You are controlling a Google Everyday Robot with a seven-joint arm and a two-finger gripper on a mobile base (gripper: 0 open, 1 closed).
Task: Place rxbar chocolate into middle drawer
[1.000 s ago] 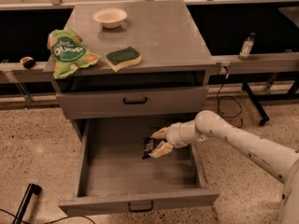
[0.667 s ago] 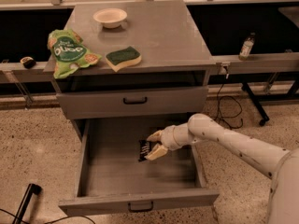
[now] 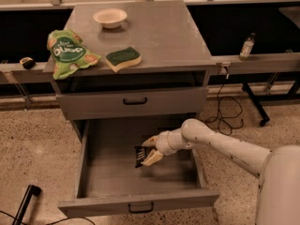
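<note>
The middle drawer (image 3: pixel 108 179) stands pulled wide open below the shut grey drawer front (image 3: pixel 133 102). My gripper (image 3: pixel 149 150) reaches into it from the right on the white arm, low over the drawer floor. Its fingers are shut on the rxbar chocolate (image 3: pixel 140 155), a small black bar with pale lettering, held at the gripper's left end above the middle of the drawer.
On the cabinet top (image 3: pixel 173 36) lie a green-topped yellow sponge (image 3: pixel 123 58), a green chip bag (image 3: pixel 67 53) and a white bowl (image 3: pixel 110 18). A bottle (image 3: pixel 247 45) stands on the right ledge. A cable (image 3: pixel 227 114) hangs right of the cabinet. A black handle (image 3: pixel 26 203) lies on the floor at left.
My gripper has moved a little left and lower inside the open drawer, carrying the rxbar chocolate with it.
</note>
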